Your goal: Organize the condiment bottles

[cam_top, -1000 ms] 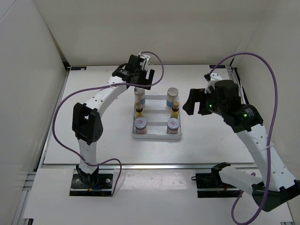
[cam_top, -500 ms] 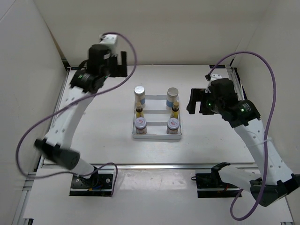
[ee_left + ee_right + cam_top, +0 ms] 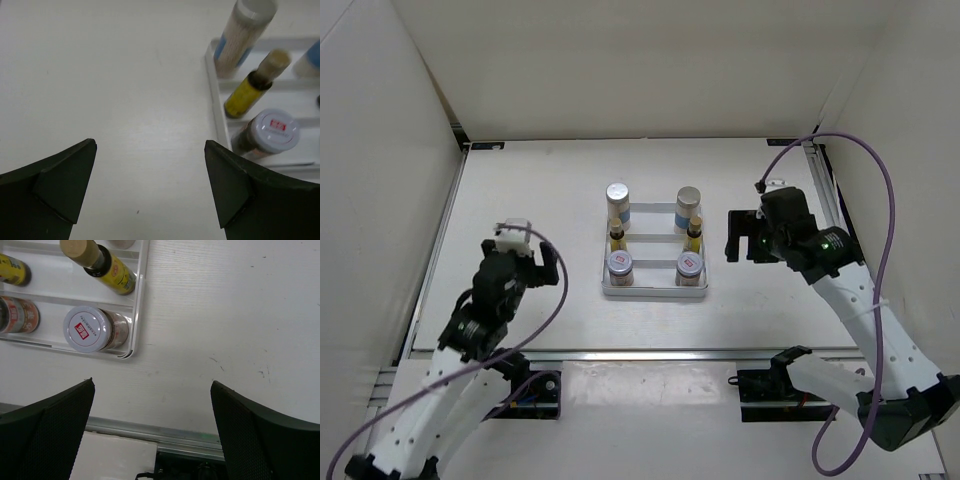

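Six condiment bottles stand in the grey tray (image 3: 654, 291) in two columns. Two tall white bottles (image 3: 618, 201) (image 3: 689, 203) are at the back, two amber bottles (image 3: 617, 237) (image 3: 694, 232) in the middle, and two silver-lidded jars (image 3: 620, 264) (image 3: 690, 264) in front. My left gripper (image 3: 540, 258) is open and empty, over the table left of the tray. Its wrist view shows the gripper (image 3: 150, 145), a white bottle (image 3: 245, 37), an amber bottle (image 3: 248, 86) and a jar (image 3: 271, 132). My right gripper (image 3: 738, 236) is open and empty right of the tray. Its wrist view shows the gripper (image 3: 152, 385), a jar (image 3: 90, 330) and an amber bottle (image 3: 107, 267).
White walls enclose the table on the left, back and right. A metal rail (image 3: 650, 352) runs along the table's near edge and also shows in the right wrist view (image 3: 165, 432). Purple cables loop from both arms.
My left arm has swung from above the back-left bottle back to the near left of the table. My right gripper has shifted slightly, staying right of the tray.
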`<state>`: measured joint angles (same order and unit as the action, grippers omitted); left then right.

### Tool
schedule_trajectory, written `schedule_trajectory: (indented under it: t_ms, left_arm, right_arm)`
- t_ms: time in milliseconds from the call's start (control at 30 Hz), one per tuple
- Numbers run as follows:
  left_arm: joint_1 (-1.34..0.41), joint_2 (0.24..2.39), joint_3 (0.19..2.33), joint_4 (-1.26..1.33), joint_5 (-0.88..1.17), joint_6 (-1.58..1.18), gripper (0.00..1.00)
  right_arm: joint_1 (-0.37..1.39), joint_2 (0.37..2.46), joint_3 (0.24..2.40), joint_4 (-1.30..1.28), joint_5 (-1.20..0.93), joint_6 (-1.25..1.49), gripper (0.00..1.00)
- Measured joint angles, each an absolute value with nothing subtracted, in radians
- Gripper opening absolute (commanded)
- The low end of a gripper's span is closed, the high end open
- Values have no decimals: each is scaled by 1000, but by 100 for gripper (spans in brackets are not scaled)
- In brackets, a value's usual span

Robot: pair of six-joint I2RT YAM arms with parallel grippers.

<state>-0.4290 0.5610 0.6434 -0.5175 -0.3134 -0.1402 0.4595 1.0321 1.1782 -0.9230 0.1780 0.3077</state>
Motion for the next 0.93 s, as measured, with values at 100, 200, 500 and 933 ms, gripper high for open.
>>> schedule_trajectory:
  t_ms: [100, 200, 500, 933]
  left_arm:
    - [-450, 367, 569, -393, -354, -122, 100]
    - [-452, 297, 551, -306, -391, -106, 100]
    - [-453, 502, 590, -301, -421, -89, 100]
    - [-454, 382, 586, -296, -566, -86, 100]
  right_arm:
    - [460, 1003, 1149, -919, 204, 304, 100]
    - [460, 953, 1127, -912, 245, 296, 100]
    - [460, 775, 1065, -917, 411, 305, 100]
    - [459, 808, 1051, -942, 500, 359, 100]
